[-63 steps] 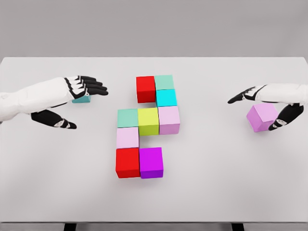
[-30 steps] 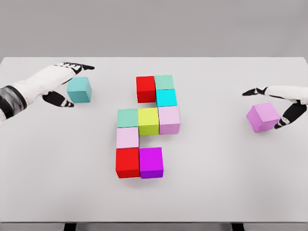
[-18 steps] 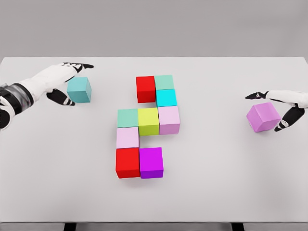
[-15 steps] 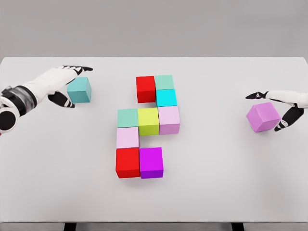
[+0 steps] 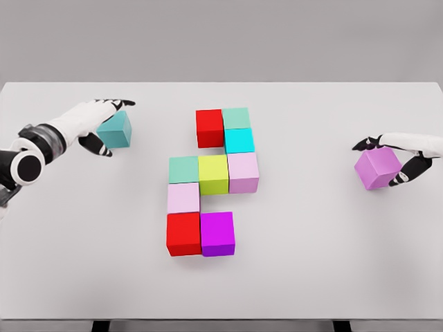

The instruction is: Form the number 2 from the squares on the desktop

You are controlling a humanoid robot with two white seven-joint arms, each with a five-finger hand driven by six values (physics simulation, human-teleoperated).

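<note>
left hand (image 5: 93, 122): comes in from the left edge, fingers along the far top edge of the teal cube (image 5: 115, 129), thumb low on its left face; looks like a grip around it (contact is hard to confirm).
teal cube: sits on the white table (image 5: 311, 263), far left, well apart from the assembled group.
right hand (image 5: 401, 152): at the right edge, fingers over the top far side of the pink cube (image 5: 378, 168), thumb against its right face; closed around it.
pink cube: on the table, turned slightly off square, well apart from the group.
top row: red cube (image 5: 209, 128) touching a pale green cube (image 5: 236, 117) on its right.
below that: cyan cube (image 5: 239, 140) directly under the pale green one.
middle row: mint cube (image 5: 183, 169), yellow-green cube (image 5: 213, 173), light pink cube (image 5: 243, 172), side by side and touching.
left column: pale lilac cube (image 5: 183, 198) under the mint one.
bottom row: second red cube (image 5: 183, 234) under the lilac one, magenta cube (image 5: 217, 234) touching its right side (row ends there).
</note>
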